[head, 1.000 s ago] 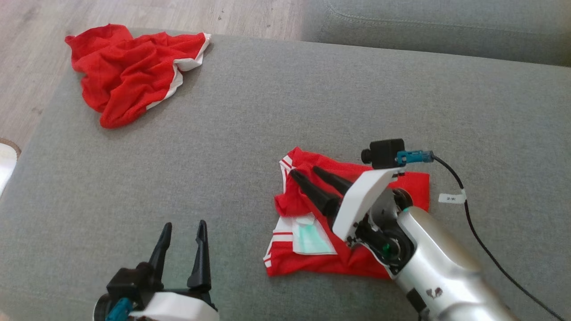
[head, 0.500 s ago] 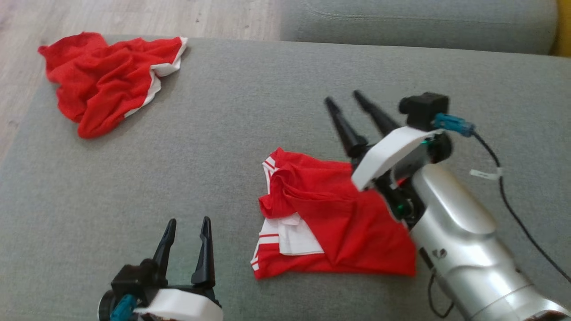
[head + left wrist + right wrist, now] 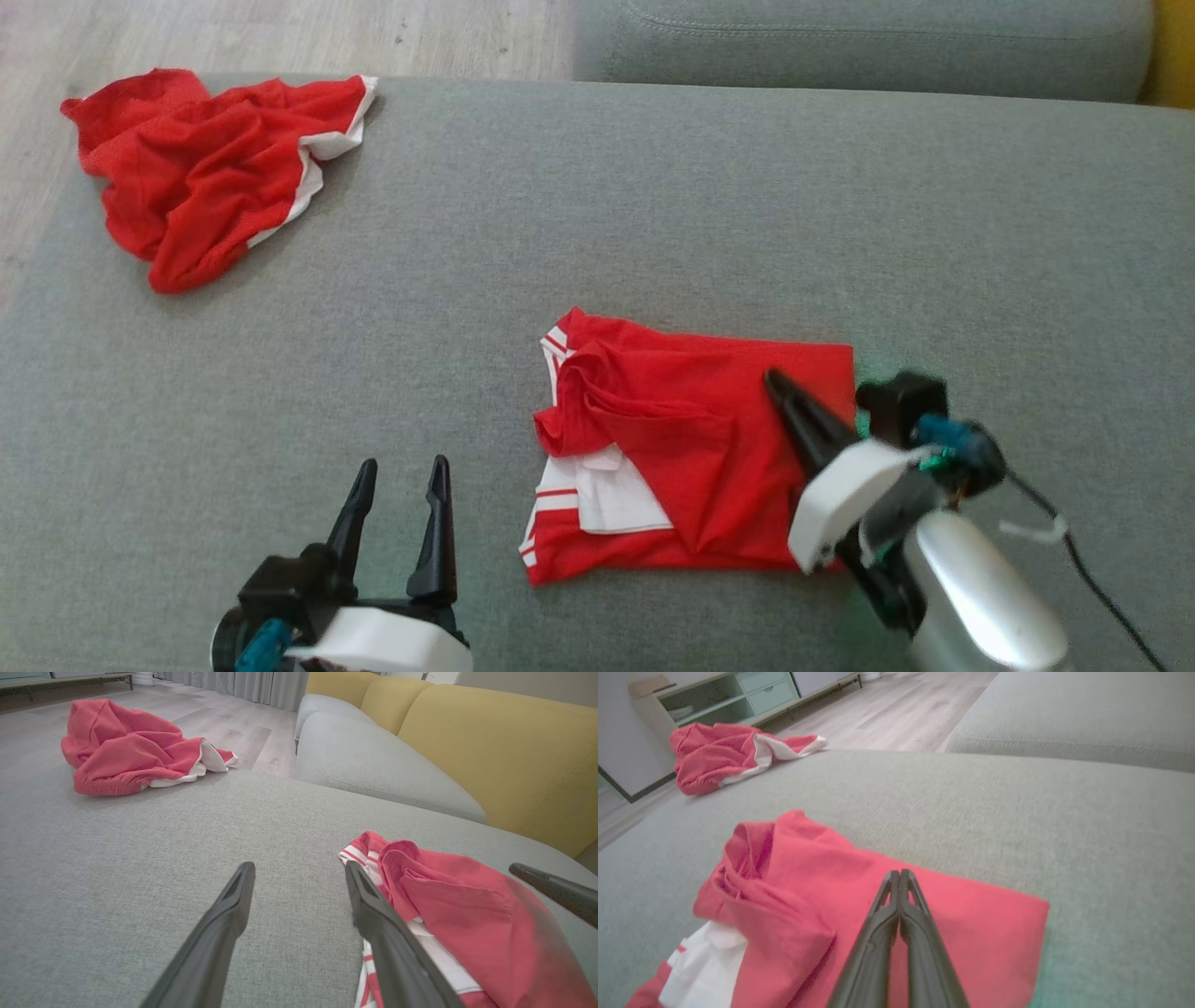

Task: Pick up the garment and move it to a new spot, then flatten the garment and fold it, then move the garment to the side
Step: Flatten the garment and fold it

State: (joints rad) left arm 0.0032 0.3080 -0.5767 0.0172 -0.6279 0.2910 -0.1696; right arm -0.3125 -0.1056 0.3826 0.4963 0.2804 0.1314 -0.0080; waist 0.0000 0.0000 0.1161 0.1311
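Red garment (image 3: 686,439) folded on sofa (image 3: 579,224), right gripper (image 3: 774,379) closed over it

**Inspector:** Colours on the folded red cloth garment (image 3: 709,439)?

**Assistant:** Red overall. White panel at one end, and thin red-and-white stripes along that edge.

**Inspector:** The crumpled red mesh garment (image 3: 201,163)?

**Assistant:** Red, with a white band on one hem.

**Inspector:** Surroundings?

**Assistant:** Plain grey woven sofa cushion (image 3: 560,205); yellow fabric backrest (image 3: 504,742); pale wood-plank floor (image 3: 280,37). The left gripper (image 3: 403,464) is black-fingered with a white casing.
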